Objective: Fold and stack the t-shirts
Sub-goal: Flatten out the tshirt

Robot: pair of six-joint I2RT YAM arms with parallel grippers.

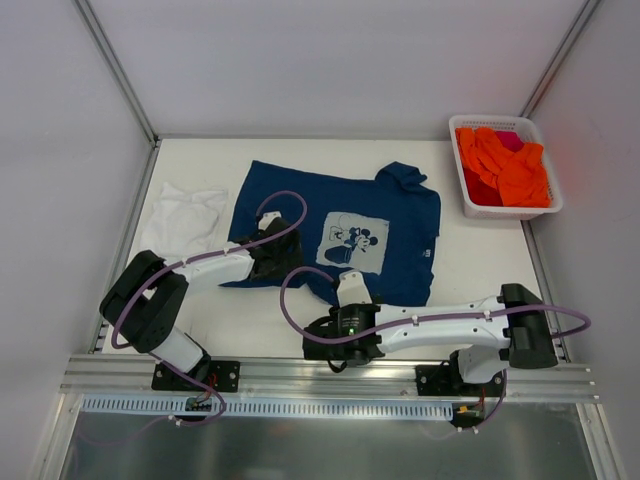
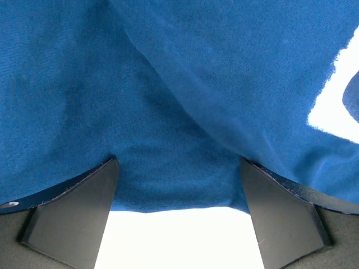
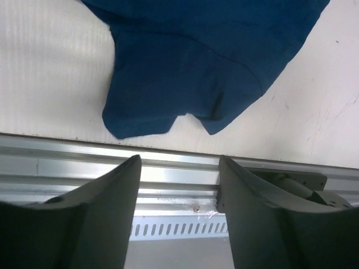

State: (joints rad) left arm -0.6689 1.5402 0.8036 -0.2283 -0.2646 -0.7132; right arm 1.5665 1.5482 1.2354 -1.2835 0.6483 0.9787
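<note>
The navy blue t-shirt (image 1: 400,215) lies flat in the middle of the worktop (image 1: 480,260), with its mouse picture (image 1: 352,240) facing up. The white t-shirt (image 1: 185,215) lies folded in a flat square just to its left. The left hand (image 2: 178,161) is low over the near left part of the blue shirt. Its fingers are spread wide and are not pinching the cloth. The right hand (image 3: 178,159) is by the near edge of the worktop, close to a blue sleeve (image 3: 179,78). Its fingers are apart with nothing between them. A white basket (image 1: 505,212) of orange cloths (image 1: 505,165) stands in the far right corner.
</note>
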